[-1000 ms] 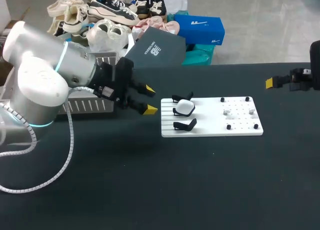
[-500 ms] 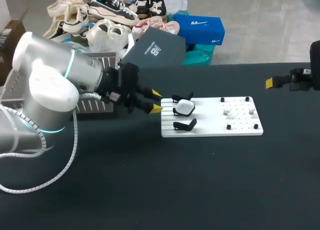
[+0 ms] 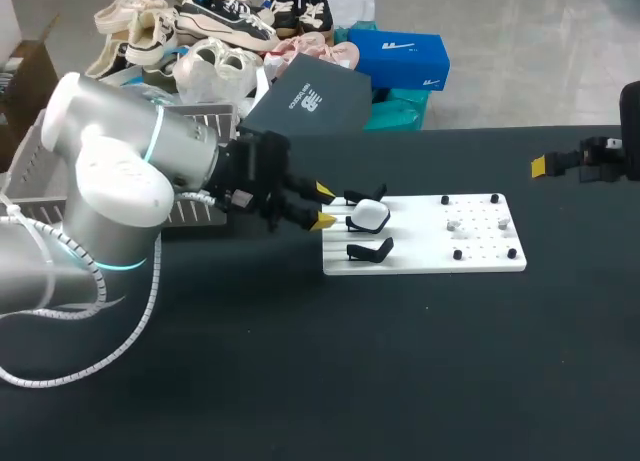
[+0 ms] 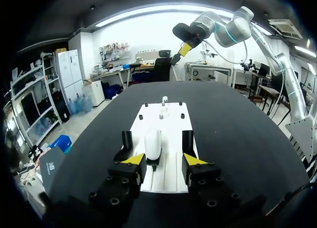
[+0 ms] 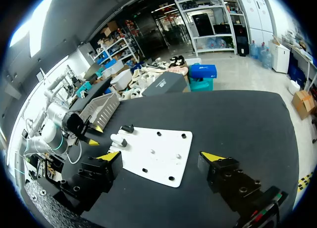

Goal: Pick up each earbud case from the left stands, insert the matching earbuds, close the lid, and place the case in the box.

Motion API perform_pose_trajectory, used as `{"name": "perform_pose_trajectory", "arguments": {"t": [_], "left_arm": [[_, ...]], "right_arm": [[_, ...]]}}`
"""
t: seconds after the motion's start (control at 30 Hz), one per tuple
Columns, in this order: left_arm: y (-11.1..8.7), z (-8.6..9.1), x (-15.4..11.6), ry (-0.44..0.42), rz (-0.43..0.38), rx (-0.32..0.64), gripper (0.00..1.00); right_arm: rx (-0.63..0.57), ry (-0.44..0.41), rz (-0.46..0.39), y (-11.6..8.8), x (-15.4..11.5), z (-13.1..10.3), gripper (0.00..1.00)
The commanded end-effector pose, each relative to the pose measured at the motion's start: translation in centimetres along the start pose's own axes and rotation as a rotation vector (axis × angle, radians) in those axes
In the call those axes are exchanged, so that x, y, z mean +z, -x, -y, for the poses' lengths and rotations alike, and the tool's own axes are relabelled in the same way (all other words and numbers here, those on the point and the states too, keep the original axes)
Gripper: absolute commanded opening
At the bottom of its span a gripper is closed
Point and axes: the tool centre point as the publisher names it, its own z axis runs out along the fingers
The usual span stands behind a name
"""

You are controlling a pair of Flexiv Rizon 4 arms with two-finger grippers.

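Observation:
A white earbud case (image 3: pixel 370 215) rests on the middle black stand at the left end of the white board (image 3: pixel 480 256). Empty black stands (image 3: pixel 368 249) sit on both sides of it. Small white earbuds (image 3: pixel 454 224) lie among black pegs further right. My left gripper (image 3: pixel 323 206) is at the board's left edge, open. In the left wrist view the case (image 4: pixel 152 144) stands just ahead of the left gripper (image 4: pixel 163 159), in line with the gap and untouched by either finger. My right gripper (image 5: pixel 161 156) is open and empty, high and well off to the right of the board (image 5: pixel 158 154).
A grey ribbed box (image 3: pixel 190 209) stands on the table behind my left arm, left of the board. The right gripper's yellow tip (image 3: pixel 540 165) shows at the far right of the table. Dark tabletop spreads in front of the board.
My left arm has moved right, up to the board's left edge, and its fingers have drawn closer together. The right arm has stayed put.

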Motion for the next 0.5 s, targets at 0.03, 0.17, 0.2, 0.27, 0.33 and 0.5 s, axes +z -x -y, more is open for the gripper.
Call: {"name": "perform_pose_trajectory", "arguments": {"t": [0.03,0.17,0.2,0.27,0.33,0.5], "left_arm": [[-0.3,-0.9,0.8,-0.019,0.001,-0.002,0.48],[-0.4,-1.2,1.3,-0.027,0.0,-0.003,0.49],[-0.4,-1.3,1.4,-0.029,0.001,-0.003,0.49],[-0.3,-1.4,1.5,-0.033,0.006,-0.006,0.49],[-0.3,-1.5,1.7,-0.038,0.01,-0.006,0.5],[-0.4,-1.2,2.2,-0.057,0.013,-0.01,0.6]], "right_arm": [[-0.001,0.002,-0.001,0.0,0.0,0.1,1.0],[-0.001,0.002,-0.001,0.0,0.0,0.1,1.0],[-0.001,0.002,-0.001,0.0,0.0,0.1,1.0],[-0.001,0.002,-0.001,0.0,0.0,0.1,1.0],[-0.001,0.002,-0.001,0.0,0.0,0.1,1.0],[-0.001,0.002,-0.001,0.0,0.0,0.1,1.0]]}}
